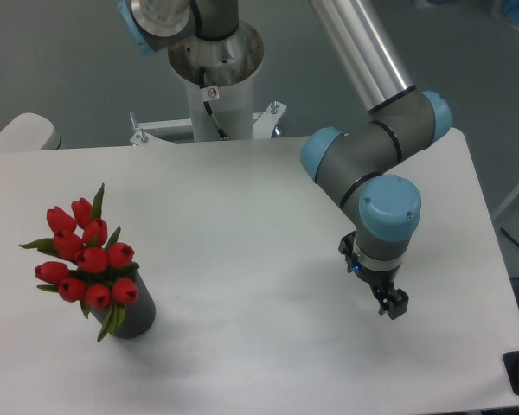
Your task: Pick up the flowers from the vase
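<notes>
A tight bunch of red tulip flowers with green leaves stands in a short dark grey vase near the table's front left. My gripper hangs over the right part of the table, far to the right of the flowers, fingers pointing down toward the front. Nothing is held in it. The dark fingers overlap from this angle, so I cannot tell how far apart they stand.
The white table ends close behind the gripper on the right and front. The arm's base column rises at the back centre. A pale rounded object sits at the back left corner.
</notes>
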### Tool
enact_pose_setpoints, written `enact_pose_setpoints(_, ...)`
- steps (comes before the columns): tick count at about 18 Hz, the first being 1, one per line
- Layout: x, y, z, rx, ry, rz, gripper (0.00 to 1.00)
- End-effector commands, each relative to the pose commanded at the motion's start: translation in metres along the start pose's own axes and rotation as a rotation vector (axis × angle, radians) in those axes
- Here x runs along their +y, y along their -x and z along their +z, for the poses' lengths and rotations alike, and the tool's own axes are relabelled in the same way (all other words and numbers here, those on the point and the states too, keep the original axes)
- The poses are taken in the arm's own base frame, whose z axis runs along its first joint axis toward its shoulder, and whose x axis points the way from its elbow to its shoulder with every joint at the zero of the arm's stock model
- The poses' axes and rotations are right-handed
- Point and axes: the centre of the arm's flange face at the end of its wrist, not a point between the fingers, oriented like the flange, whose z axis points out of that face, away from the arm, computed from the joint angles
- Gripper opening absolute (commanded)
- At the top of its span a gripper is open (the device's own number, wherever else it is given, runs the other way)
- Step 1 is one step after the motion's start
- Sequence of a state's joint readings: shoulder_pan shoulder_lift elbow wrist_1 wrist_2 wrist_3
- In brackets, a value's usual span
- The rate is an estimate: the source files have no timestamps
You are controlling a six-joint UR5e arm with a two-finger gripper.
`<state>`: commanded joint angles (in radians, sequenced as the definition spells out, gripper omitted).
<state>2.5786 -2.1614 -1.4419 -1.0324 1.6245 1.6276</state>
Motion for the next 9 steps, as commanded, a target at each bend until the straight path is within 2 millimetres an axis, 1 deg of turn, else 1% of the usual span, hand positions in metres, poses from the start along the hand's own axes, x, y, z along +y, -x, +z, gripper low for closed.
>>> enact_pose_setpoints(4,0.001,0.001,-0.001,-0.003,0.002,0.004,1.00)
enact_pose_setpoints(6,0.005,0.001,0.001,0.000,-0.006,0.000,1.00)
enact_pose_setpoints(8,0.004,-0.005,0.009,0.007,-0.011,-0.006,1.00)
enact_pose_setpoints(9,0.004,-0.004,0.008,0.003,-0.012,-0.009,1.00)
